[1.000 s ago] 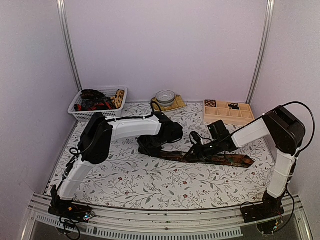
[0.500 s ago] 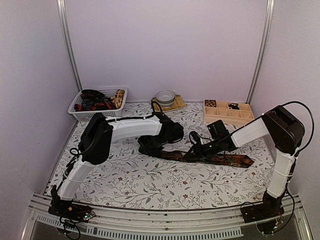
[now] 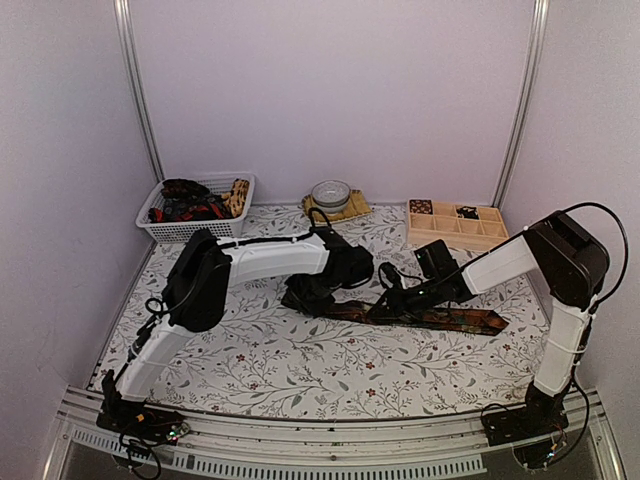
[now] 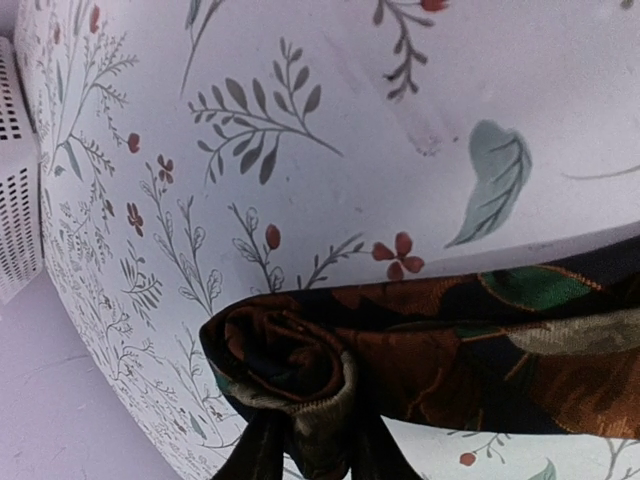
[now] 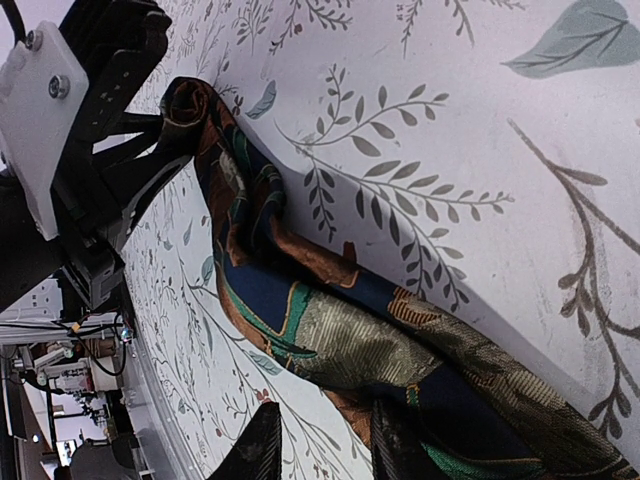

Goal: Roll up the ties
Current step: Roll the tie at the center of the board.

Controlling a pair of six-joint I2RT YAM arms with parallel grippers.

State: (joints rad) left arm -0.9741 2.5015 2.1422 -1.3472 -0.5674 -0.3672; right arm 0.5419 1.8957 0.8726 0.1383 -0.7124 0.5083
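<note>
One dark tie (image 3: 440, 319) with brown and green patterning lies across the floral table (image 3: 250, 350). Its left end is wound into a small roll (image 4: 290, 360). My left gripper (image 4: 315, 455) stands over that roll, a dark finger on each side and fabric filling the gap between them. In the top view the left gripper (image 3: 310, 296) is at the tie's left end. My right gripper (image 5: 325, 445) sits farther along the tie (image 5: 360, 340); one finger overlaps the tie's edge, the other rests on bare table. The right gripper (image 3: 386, 302) is open.
A white basket (image 3: 180, 232) holding more ties stands at the back left. A bowl (image 3: 330, 193) on a mat is at the back middle. A wooden compartment box (image 3: 455, 226) sits at the back right. Black cables loop near the right wrist.
The left arm has shifted a little to the right, carrying the tie's rolled left end with it. The right arm has barely moved.
</note>
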